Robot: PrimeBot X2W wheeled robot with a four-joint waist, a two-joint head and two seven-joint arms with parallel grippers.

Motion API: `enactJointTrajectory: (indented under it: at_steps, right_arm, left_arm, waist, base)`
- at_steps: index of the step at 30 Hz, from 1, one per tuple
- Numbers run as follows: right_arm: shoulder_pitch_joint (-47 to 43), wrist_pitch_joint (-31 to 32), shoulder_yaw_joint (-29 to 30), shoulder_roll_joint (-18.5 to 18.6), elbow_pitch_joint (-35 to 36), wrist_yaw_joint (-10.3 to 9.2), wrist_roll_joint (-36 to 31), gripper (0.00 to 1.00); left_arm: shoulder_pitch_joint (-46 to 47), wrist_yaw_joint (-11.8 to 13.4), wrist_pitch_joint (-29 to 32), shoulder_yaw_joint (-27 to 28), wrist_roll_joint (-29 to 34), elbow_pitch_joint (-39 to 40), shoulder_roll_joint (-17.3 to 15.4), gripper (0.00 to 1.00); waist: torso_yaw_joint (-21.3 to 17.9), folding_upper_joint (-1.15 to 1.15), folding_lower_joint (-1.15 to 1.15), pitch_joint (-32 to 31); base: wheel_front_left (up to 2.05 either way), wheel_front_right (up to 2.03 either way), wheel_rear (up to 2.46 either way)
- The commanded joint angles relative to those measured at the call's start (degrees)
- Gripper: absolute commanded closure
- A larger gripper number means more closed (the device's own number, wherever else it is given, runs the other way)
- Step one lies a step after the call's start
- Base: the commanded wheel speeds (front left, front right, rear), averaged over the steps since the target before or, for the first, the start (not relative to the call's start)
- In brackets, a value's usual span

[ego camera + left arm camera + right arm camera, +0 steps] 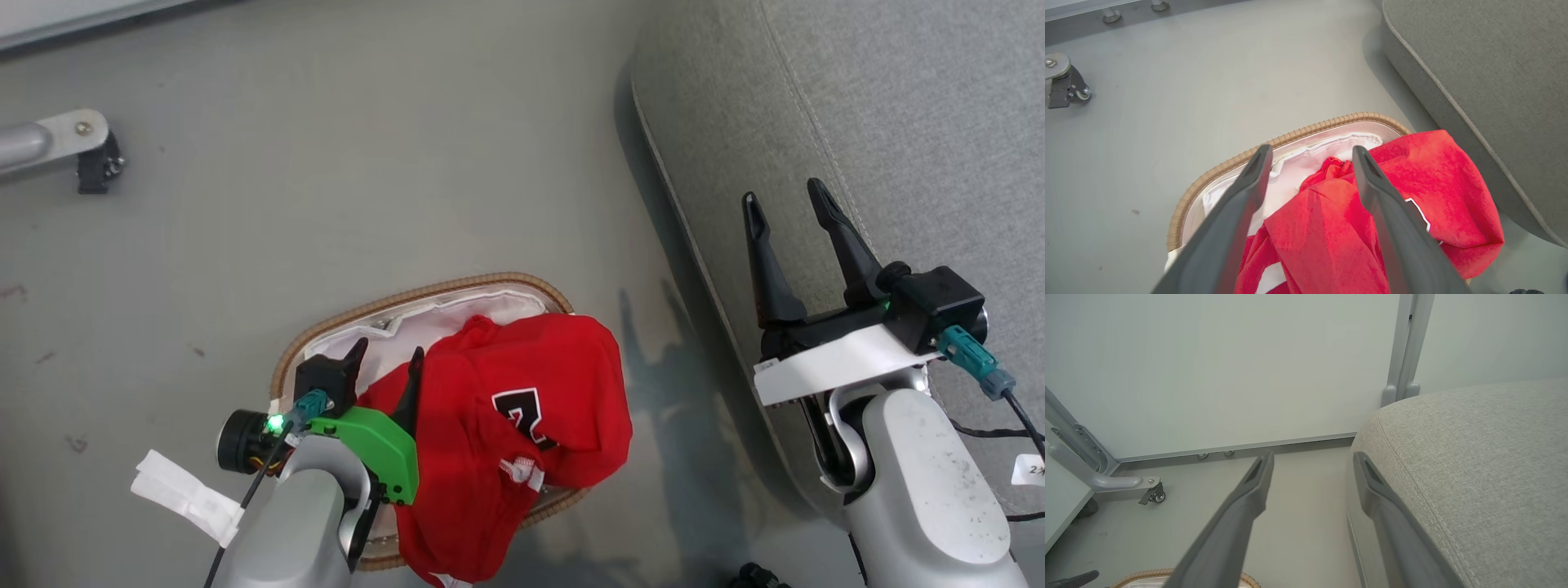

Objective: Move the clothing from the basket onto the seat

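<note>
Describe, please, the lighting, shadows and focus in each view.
Head view: soft, even light, with a dim shadow on the floor between basket and seat. Left wrist view: the clothing is sharp, the left gripper near the lens slightly soft. Right wrist view: flat light on the pale wall, no glare, seat weave crisp.

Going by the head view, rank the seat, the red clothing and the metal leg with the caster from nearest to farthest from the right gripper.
1. The seat: the right gripper sits over its left edge.
2. The clothing: down and to the left, piled in the basket.
3. The metal leg with the caster: far upper left.
</note>
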State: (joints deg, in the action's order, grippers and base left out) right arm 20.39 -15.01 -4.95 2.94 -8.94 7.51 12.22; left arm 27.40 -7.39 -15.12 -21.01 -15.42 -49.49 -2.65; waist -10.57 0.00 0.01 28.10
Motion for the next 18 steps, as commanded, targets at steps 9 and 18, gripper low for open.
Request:
enactJointTrajectory:
  at_steps: [9, 18]
  right_arm:
    - [1.4, -0.2, -0.5, 0.0, -0.7, -0.04, 2.5, 0.00]
    - [2.6, -0.2, -0.5, 0.1, -0.9, -0.04, 2.6, 0.00]
  left_arm:
    - [6.4, -0.2, 2.2, -5.1, -8.9, -13.2, -0.3, 0.00]
    - [8.6, -0.2, 6.7, -9.8, -14.7, -18.4, -0.4, 0.00]
  waist:
    - [-5.7, 0.00, -0.01, 9.1]
    - [-5.5, 0.00, -0.01, 11.7]
  base:
    - [0.00, 0.00, 0.00]
    - [0.00, 0.00, 0.00]
